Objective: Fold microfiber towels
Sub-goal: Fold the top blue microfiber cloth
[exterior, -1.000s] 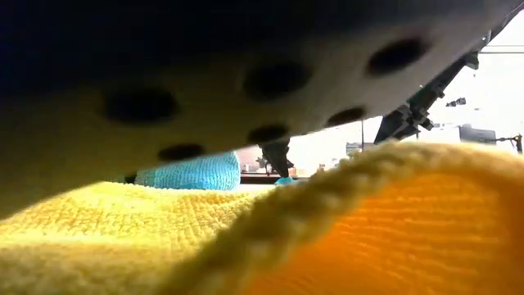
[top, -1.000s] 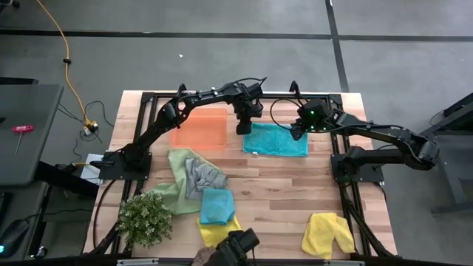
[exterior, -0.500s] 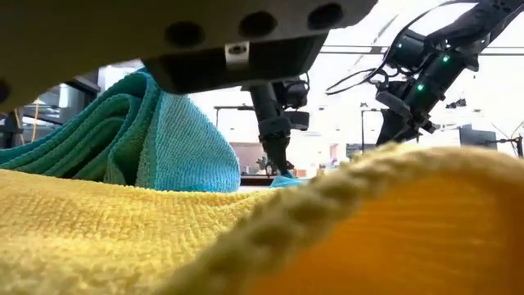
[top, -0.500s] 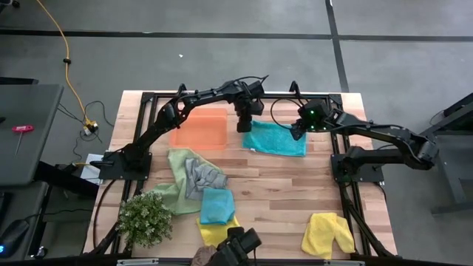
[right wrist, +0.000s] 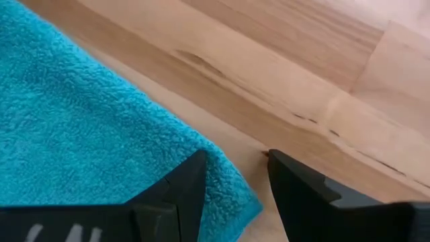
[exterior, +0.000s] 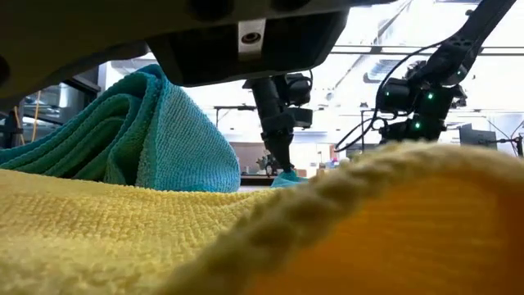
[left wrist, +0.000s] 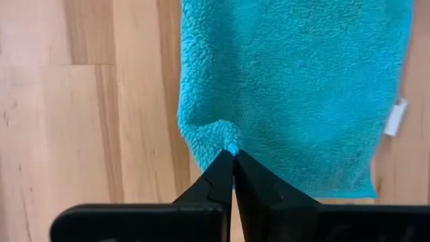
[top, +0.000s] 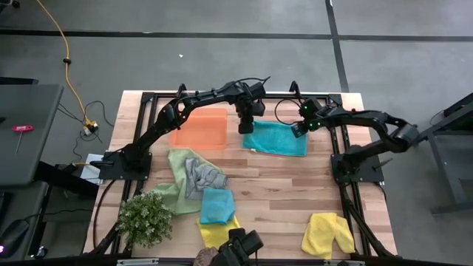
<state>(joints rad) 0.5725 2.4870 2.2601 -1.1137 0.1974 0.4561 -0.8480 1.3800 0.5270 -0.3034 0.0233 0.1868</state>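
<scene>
A teal-blue microfiber towel (top: 275,138) lies spread flat on the wood at the table's far middle. My left gripper (top: 246,128) is shut on its far left corner; it also shows in the low view (exterior: 282,170). My right gripper (top: 298,132) stands open over the towel's far right corner (right wrist: 228,181). The other towels lie loose toward the near edge: light green (top: 176,185), grey (top: 203,176), teal-blue (top: 216,205), and two yellow (top: 214,233) (top: 327,234). My left gripper pinches a small raised peak of the towel (left wrist: 227,134) between its two fingertips, at the edge by the far left corner. The fingers come from above, pointing down. The rest of the towel lies flat on the table. My right gripper: one open finger (right wrist: 181,195) shows over the corner, but I cannot tell whether it touches the cloth.
The flat orange tray (top: 199,129) lies just left of the spread towel. The bushy green plant (top: 146,218) stands at the near left corner. A dark device (top: 240,247) sits at the near edge. Bare wood (top: 281,192) lies between the spread towel and the near yellow towel.
My right arm has drawn its elbow in toward the far edge, while its gripper stays over the towel's far right corner. My left gripper has closed on its corner. The towel stays flat.
</scene>
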